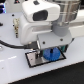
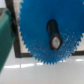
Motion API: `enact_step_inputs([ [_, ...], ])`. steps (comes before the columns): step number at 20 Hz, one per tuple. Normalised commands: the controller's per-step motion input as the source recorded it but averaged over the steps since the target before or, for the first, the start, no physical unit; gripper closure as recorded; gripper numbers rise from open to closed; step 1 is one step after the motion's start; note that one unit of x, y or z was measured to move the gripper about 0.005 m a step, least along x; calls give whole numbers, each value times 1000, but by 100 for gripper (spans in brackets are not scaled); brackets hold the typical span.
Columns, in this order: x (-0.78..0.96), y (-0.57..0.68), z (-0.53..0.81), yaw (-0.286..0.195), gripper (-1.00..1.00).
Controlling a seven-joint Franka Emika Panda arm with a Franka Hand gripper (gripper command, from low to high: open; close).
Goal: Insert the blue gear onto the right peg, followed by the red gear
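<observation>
One flat, round, bright-blue plastic gear fills most of the wrist view: its rim is cut into many fine pointed teeth, and a black peg with a small pale round end stands up through its centre. Behind the disc, a strip of the grey rectangular plate with its black border peeks out along one side. A teal-green blurred shape crosses the edge of that view, too soft to identify.

In the exterior view the blue gear is at the right peg of the plate, which lies on the white table. The white robot arm's gripper stands directly above the gear, its jaws open, clear of the disc. Whether the gear touches the plate cannot be told. A black cable trails across the table towards the exterior view's left.
</observation>
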Motion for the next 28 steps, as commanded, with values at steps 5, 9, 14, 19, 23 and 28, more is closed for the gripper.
enact_step_inputs([
  [5,-401,109,360,0,-100],
  [9,-486,287,188,0,-100],
  [14,-548,365,44,0,-100],
  [19,-522,407,16,0,-100],
  [23,-385,475,2,0,-100],
  [28,-362,382,-94,0,-100],
])
